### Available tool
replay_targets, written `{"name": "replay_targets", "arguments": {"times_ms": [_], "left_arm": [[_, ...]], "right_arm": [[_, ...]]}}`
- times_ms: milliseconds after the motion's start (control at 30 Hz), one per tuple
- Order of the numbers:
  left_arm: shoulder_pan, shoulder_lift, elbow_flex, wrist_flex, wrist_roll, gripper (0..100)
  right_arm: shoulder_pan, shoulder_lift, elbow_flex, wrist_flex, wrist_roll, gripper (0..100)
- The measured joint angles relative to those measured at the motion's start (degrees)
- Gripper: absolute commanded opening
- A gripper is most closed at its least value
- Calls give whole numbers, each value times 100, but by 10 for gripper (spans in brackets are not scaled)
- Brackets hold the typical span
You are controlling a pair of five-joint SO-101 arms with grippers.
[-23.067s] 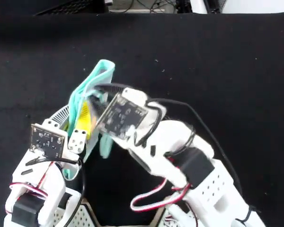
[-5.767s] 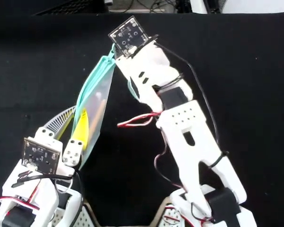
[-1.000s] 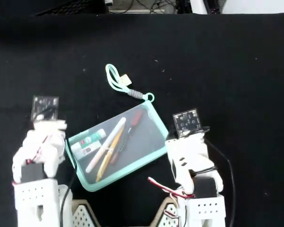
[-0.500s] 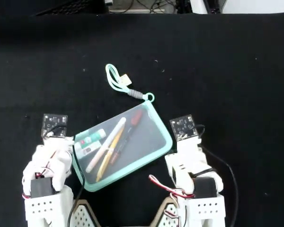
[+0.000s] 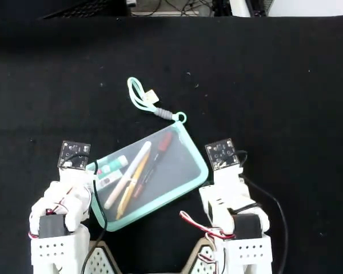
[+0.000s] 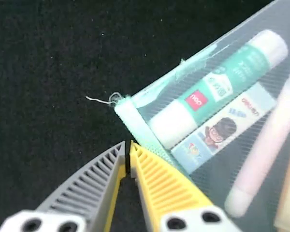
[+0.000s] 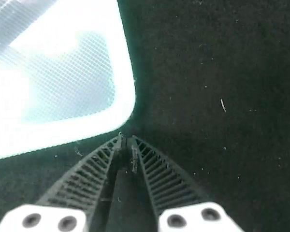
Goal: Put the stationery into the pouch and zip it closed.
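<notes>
mint-green trim runs round a flat pouch of clear mesh plastic [image 5: 187, 169], which lies slantwise on the black cloth table [image 5: 274, 85] between the two white arms, its stationery inside it. through the wall show a green and white glue stick [image 5: 111, 165], a small flat eraser in a printed sleeve [image 5: 106, 180] just beside it, a pale pink pen [image 5: 129, 173], a yellow pencil [image 5: 131, 189] alongside that, and a dark pen with a red end [image 5: 159, 149]. from the pouch's far corner a mint cord wrist loop [image 5: 137, 96] trails away over the cloth, with a small cream tag [image 5: 151, 96] on it. whether the zip is fully drawn cannot be told.

the left gripper [image 6: 129, 151], one finger grey and one yellow, has its fingers pressed together on nothing, the tips just beside the pouch's end edge, near the glue stick's white end. the right gripper [image 7: 125, 143] has its dark fingers drawn together too, bar a sliver of gap, and grips nothing; its tips sit on the cloth just off the pouch's rounded corner. both arms are folded low at the near edge of the table, one at each end of the pouch.
</notes>
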Motion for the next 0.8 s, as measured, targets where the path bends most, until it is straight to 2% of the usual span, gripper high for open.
{"name": "replay_targets", "arguments": {"times_ms": [133,267,433,667,800], "left_arm": [[-765,0,0,18,9,30],[-914,0,0,18,607,30],[-949,0,0,18,1512,30],[-949,0,0,18,1653,30],[-413,0,0,18,1662,30]], "right_arm": [[0,0,0,0,0,12],[0,0,0,0,0,12],[0,0,0,0,0,12],[0,0,0,0,0,12],[0,0,0,0,0,12]]}}
